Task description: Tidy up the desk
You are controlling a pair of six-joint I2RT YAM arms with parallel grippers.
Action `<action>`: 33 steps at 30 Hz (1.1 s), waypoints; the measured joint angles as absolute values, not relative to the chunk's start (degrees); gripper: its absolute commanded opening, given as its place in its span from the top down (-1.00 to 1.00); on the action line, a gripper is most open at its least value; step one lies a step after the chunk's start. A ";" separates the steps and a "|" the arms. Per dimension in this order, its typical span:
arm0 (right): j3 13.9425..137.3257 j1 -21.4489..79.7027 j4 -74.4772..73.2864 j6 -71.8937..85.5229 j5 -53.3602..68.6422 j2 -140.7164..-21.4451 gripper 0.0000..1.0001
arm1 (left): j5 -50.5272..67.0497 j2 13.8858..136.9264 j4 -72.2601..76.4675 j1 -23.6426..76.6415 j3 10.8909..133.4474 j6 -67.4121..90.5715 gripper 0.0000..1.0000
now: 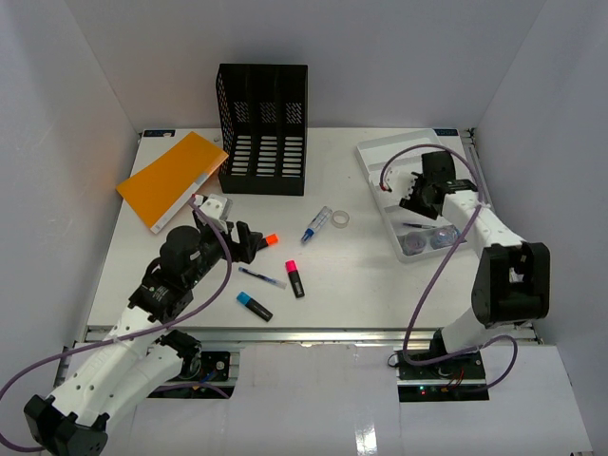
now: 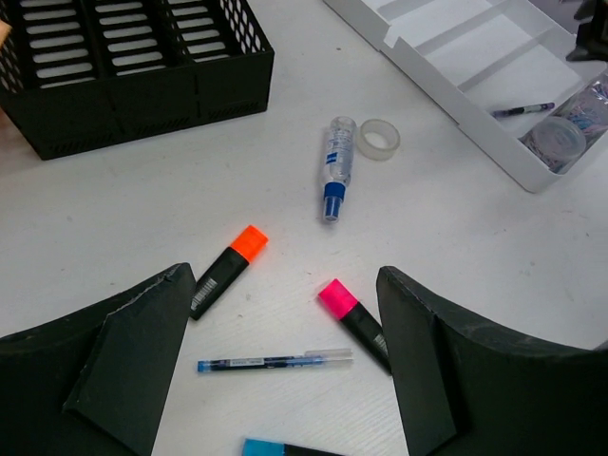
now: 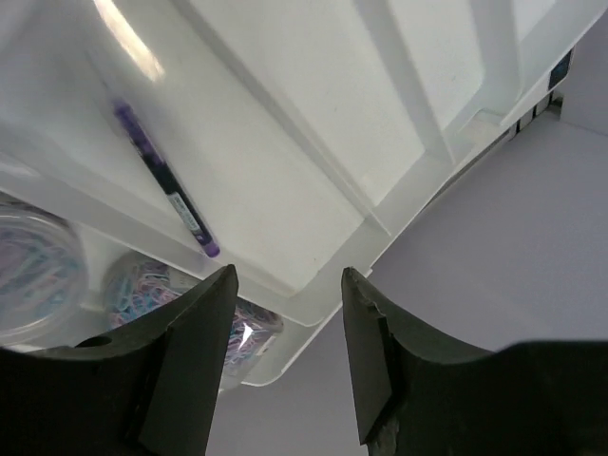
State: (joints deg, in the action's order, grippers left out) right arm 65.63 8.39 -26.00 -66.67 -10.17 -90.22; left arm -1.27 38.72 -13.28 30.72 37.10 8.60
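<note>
On the white desk [image 1: 366, 280] lie an orange highlighter [image 2: 228, 269], a pink highlighter [image 2: 353, 321], a blue pen [image 2: 275, 360] and a blue highlighter [image 1: 255, 306]. Farther back are a glue bottle [image 2: 336, 166] and a tape roll [image 2: 378, 139]. My left gripper [image 2: 283, 275] hovers open above the pens with nothing between its jaws. Over the white compartmented tray [image 1: 375, 157] at the right, my right gripper [image 3: 289, 274] is open and empty. A purple pen [image 3: 163, 180] lies in the tray below it.
A black file organizer [image 1: 263, 129] stands at the back, with an orange folder [image 1: 173, 179] to its left. Two tubs of paper clips [image 1: 427, 241] sit in the tray's near end. White walls enclose the desk, and a metal rail runs along its near edge.
</note>
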 measured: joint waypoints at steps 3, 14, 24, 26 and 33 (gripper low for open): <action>68.14 8.36 -29.92 -58.42 2.72 -83.98 -0.09 | 1.09 40.61 -13.89 30.70 37.10 13.36 -0.63; 59.08 8.77 -32.45 -38.09 41.69 -76.25 -0.11 | -0.22 53.16 -32.24 30.70 40.64 43.92 -0.30; 55.61 4.90 -32.10 -36.30 47.86 -73.59 -0.14 | -1.95 68.14 -43.64 30.70 45.21 60.46 -0.26; 55.53 3.99 -31.98 -36.32 48.59 -72.54 -0.14 | -1.96 71.07 -43.98 30.70 46.19 61.73 -0.26; 55.29 2.94 -31.92 -36.34 50.95 -69.82 -0.17 | -2.65 80.01 -44.74 30.70 48.68 63.58 -0.27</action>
State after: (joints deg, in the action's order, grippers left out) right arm 55.29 2.94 -31.92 -36.34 50.95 -69.82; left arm -2.65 80.01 -44.74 30.70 48.68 63.58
